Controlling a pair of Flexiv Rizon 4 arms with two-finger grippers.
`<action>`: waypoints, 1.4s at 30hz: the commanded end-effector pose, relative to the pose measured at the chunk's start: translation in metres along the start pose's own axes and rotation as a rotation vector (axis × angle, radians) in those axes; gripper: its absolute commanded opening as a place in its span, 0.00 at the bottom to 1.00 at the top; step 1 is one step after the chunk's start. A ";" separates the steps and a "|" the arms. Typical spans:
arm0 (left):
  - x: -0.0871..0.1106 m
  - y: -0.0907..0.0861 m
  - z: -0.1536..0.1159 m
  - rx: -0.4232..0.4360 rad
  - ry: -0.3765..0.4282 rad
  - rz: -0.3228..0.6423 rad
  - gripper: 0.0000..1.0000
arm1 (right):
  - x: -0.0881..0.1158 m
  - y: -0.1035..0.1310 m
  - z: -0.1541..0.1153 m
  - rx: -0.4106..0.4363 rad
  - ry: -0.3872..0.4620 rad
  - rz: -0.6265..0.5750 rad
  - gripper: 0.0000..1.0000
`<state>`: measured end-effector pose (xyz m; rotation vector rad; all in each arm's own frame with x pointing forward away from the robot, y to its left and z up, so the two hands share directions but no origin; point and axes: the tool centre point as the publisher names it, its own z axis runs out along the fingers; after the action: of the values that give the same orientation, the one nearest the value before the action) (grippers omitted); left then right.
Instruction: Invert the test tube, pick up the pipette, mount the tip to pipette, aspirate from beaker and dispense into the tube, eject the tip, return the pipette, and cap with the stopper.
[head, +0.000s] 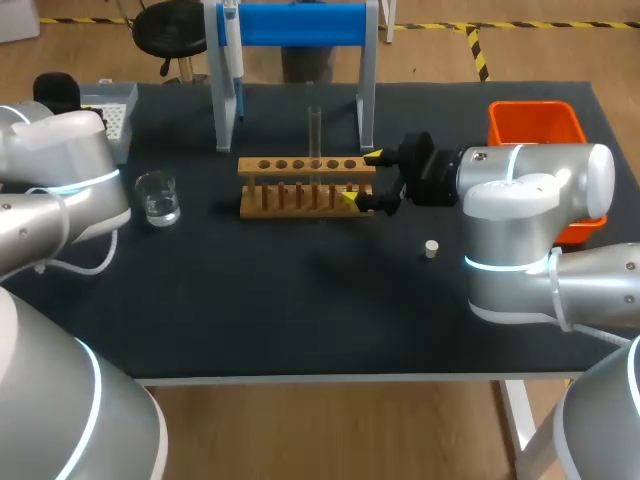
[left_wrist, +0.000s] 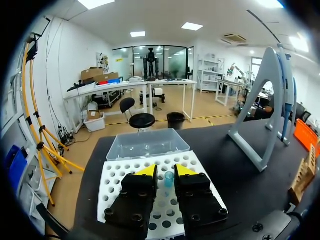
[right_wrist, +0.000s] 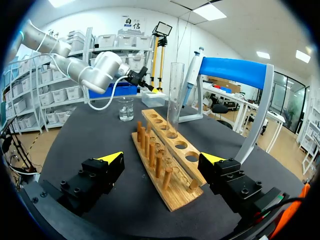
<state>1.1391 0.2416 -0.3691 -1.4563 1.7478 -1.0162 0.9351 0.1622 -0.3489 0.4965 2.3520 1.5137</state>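
A clear test tube stands upright in the wooden rack. My right gripper is open wide, one finger on each side of the rack's right end, and the tube is farther along ahead of it. My left gripper hovers over the white tip box; its fingers stand narrowly apart, with one pale blue tip between them and a gap on one side. The pipette hangs on the blue stand. A beaker holds clear liquid. The stopper lies on the mat.
An orange bin sits at the table's right edge behind my right arm. The tip box is at the far left corner, its clear lid lying open behind it. The stand's grey legs rise beside the box.
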 end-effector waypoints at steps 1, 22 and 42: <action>-0.001 0.000 0.004 -0.009 0.006 0.000 0.12 | 0.000 0.000 0.000 0.000 -0.001 0.000 1.00; 0.000 -0.005 0.000 -0.005 -0.002 0.007 0.00 | 0.000 0.000 0.000 0.000 -0.001 0.000 1.00; -0.002 -0.025 -0.015 0.028 -0.037 0.032 0.00 | 0.000 0.000 0.000 0.000 -0.001 0.000 1.00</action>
<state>1.1419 0.2432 -0.3432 -1.4190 1.7298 -0.9871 0.9351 0.1622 -0.3489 0.4965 2.3520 1.5137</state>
